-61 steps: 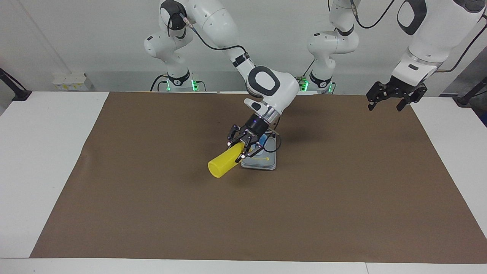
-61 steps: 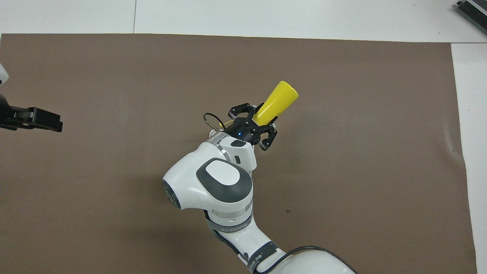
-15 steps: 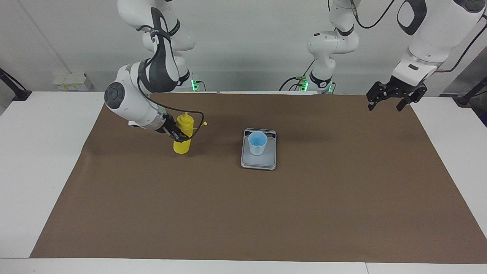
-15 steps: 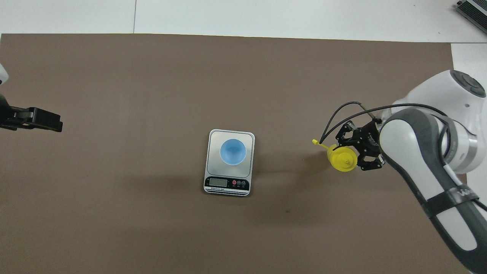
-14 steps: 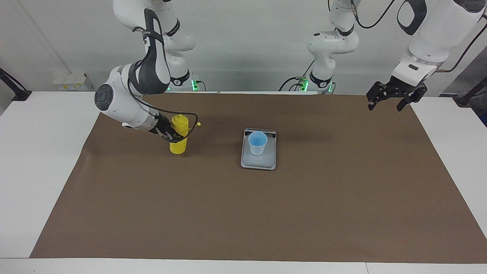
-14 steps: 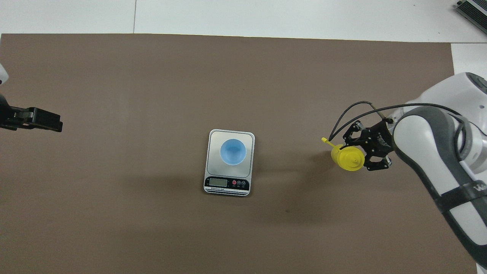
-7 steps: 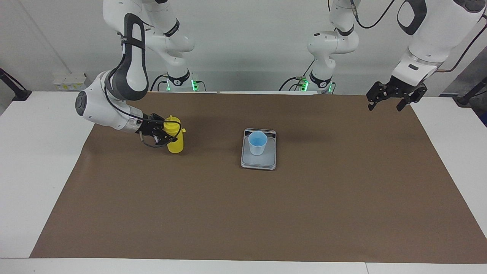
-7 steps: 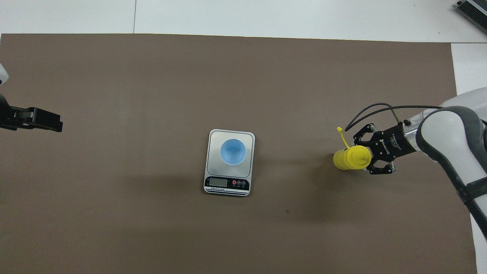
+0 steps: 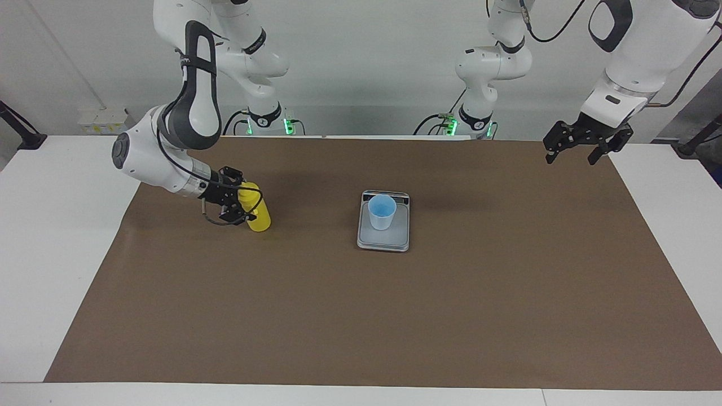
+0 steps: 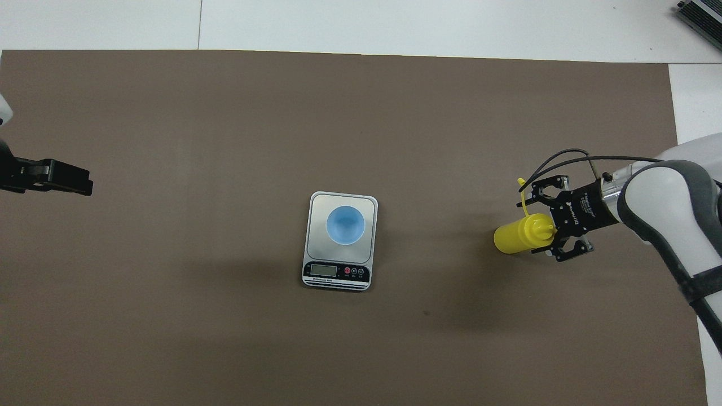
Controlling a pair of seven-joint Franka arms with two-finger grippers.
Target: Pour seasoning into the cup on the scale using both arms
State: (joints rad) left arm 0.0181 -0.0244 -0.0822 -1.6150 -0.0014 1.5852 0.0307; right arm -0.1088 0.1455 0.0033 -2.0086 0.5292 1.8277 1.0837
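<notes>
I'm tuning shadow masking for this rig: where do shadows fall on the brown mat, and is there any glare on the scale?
Facing view: a soft shadow lies on the brown mat beside the yellow squeeze bottle. Overhead view: broad, faint shadow bands cross the mat beside the scale; its weighing plate shows an even sheen without a hard glare spot, and the display strip stays readable as a dark band.

Even, bright overhead light is covering both views. The matte brown paper mat (image 9: 361,293) on the white worktop (image 9: 56,237) is showing no glare. Soft, diffuse shadows are lying on the mat beside the flat grey-silver kitchen scale (image 10: 340,241) and the opaque yellow plastic squeeze bottle (image 9: 256,210). Focus is holding sharp to the edges, and no motion blur or edge distortion is appearing.
</notes>
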